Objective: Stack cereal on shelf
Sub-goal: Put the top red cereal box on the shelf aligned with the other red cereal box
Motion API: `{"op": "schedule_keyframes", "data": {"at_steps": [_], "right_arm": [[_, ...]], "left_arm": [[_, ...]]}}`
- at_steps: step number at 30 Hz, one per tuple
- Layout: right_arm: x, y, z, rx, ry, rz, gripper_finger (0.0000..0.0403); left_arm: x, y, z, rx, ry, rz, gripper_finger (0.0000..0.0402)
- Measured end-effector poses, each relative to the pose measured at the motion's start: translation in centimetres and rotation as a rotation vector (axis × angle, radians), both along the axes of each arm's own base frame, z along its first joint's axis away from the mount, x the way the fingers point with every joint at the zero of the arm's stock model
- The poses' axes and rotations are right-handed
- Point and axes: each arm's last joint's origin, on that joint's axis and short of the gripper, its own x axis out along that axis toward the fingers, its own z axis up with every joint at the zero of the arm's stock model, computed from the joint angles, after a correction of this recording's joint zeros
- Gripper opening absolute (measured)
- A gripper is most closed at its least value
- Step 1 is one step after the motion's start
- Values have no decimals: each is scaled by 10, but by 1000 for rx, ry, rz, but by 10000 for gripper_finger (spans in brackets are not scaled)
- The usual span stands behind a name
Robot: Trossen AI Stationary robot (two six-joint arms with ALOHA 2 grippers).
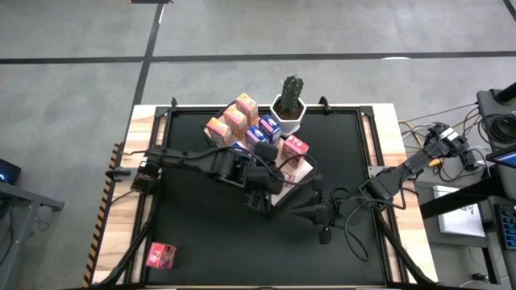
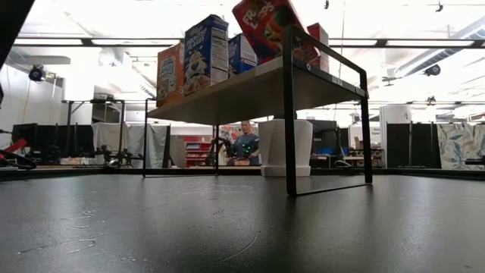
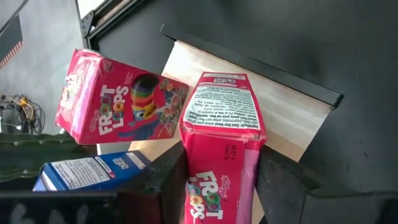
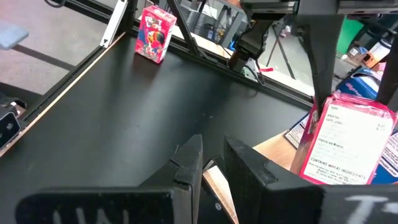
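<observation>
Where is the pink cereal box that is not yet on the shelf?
In the high view, the lone pink cereal box stands on the black table near its front-left corner, far from the shelf and both arms.

The held Froot Loops box (image 3: 219,155) runs off the left wrist view at 6 o'clock. The shelf (image 1: 300,172) lies partly hidden under the left arm overhead; the person (image 2: 244,144) is too small to detail.

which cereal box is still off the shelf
The pink box alone at the table's near-left corner; the others are on the shelf or in the left gripper.
</observation>
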Motion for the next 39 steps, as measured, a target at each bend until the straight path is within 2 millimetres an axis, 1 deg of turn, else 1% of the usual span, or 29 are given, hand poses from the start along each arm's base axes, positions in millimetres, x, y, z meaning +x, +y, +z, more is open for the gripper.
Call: {"op": "schedule_keyframes", "data": {"at_steps": [6, 11, 29, 34, 39], "right_arm": [[0, 0, 0, 3, 0, -2, 57], [0, 0, 0, 3, 0, -2, 57], [0, 0, 0, 11, 0, -6, 57], [0, 0, 0, 17, -2, -19, 57], [0, -2, -6, 13, -4, -57, 57]], "left_arm": [[1, 2, 0, -2, 0, 2, 181], [2, 3, 0, 7, -6, -12, 194], [4, 6, 3, 29, -27, -35, 197], [-2, 3, 11, 29, -44, -50, 197], [-16, -4, 25, -10, -84, -31, 197]]}}
